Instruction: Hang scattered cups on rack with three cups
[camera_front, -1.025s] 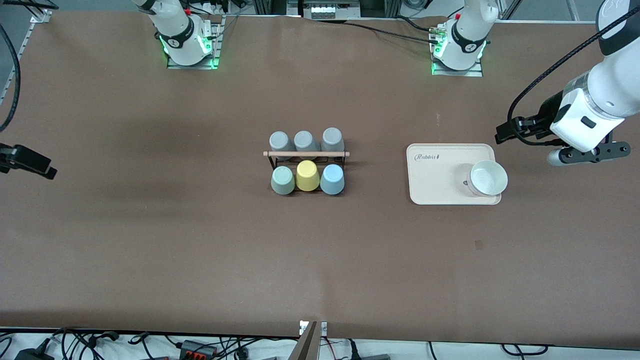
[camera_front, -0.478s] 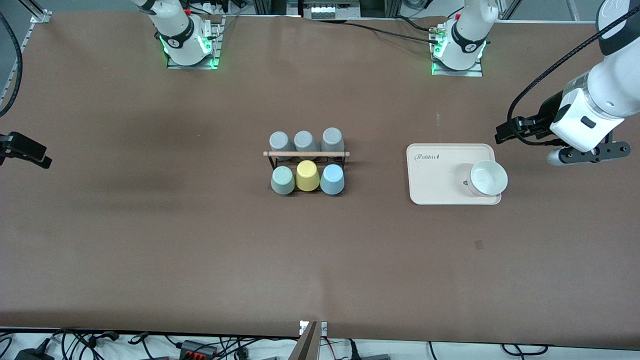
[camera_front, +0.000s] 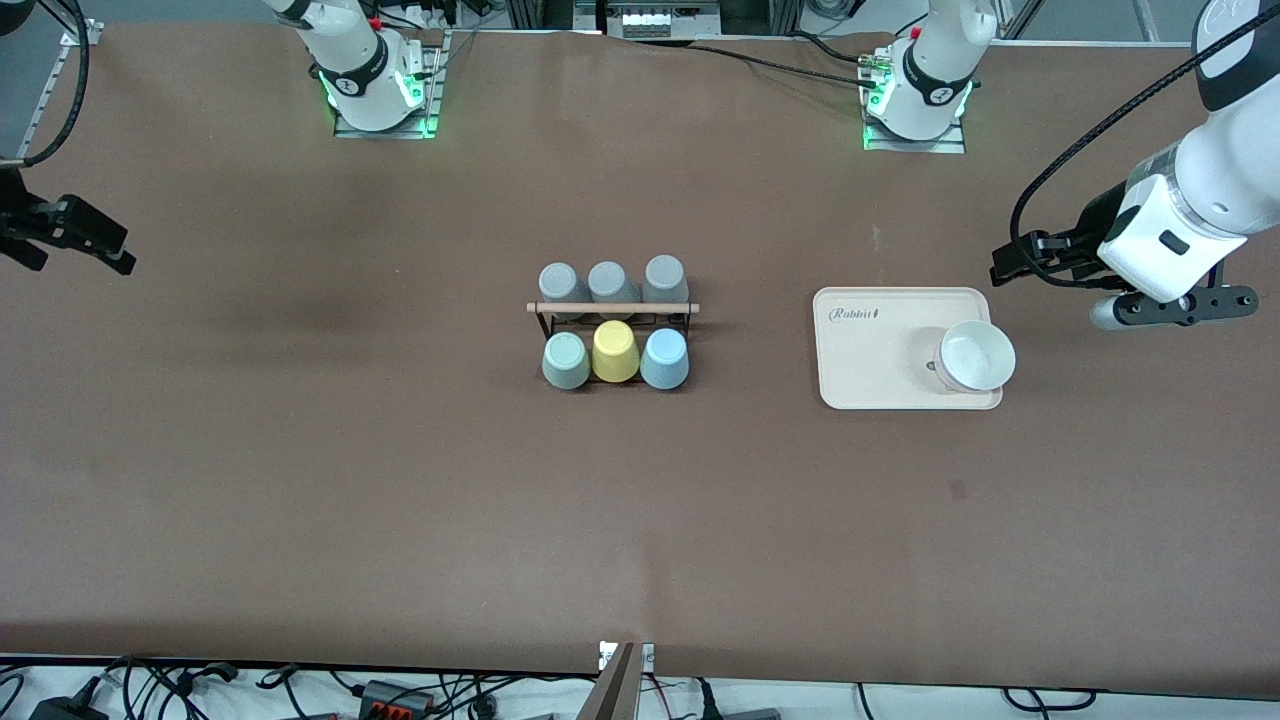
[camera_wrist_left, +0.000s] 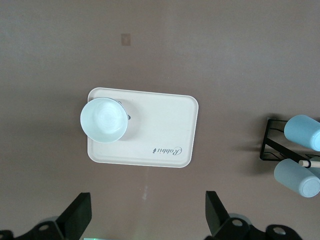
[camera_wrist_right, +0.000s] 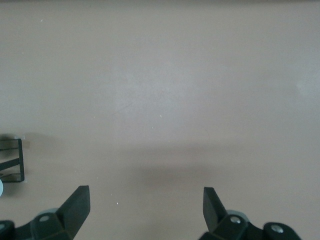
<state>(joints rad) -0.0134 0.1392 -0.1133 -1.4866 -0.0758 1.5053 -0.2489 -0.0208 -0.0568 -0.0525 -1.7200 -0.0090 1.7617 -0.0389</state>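
The black wire rack (camera_front: 612, 322) with a wooden rod across its top stands mid-table. The light blue cup (camera_front: 664, 358) and the mint green cup (camera_front: 566, 361) sit upside down on its nearer row, with a yellow cup (camera_front: 614, 351) between them. Three grey cups (camera_front: 611, 282) fill the farther row. My left gripper (camera_front: 1015, 262) is open and empty over the table beside the tray; its wrist view shows its own gripper (camera_wrist_left: 147, 220), the rack's end (camera_wrist_left: 270, 146) and the light blue cup (camera_wrist_left: 302, 131). My right gripper (camera_front: 80, 240) is open and empty over the right arm's end of the table, also seen in its wrist view (camera_wrist_right: 145, 205).
A cream tray (camera_front: 870, 350) lies toward the left arm's end of the table with a white bowl (camera_front: 975, 355) on it; both show in the left wrist view, the tray (camera_wrist_left: 160, 125) and the bowl (camera_wrist_left: 104, 120). The rack's corner (camera_wrist_right: 12, 160) shows in the right wrist view.
My right gripper has moved away from the front camera, toward the robots' side of the table. The left arm has shifted only slightly. The cups and the rack have not moved.
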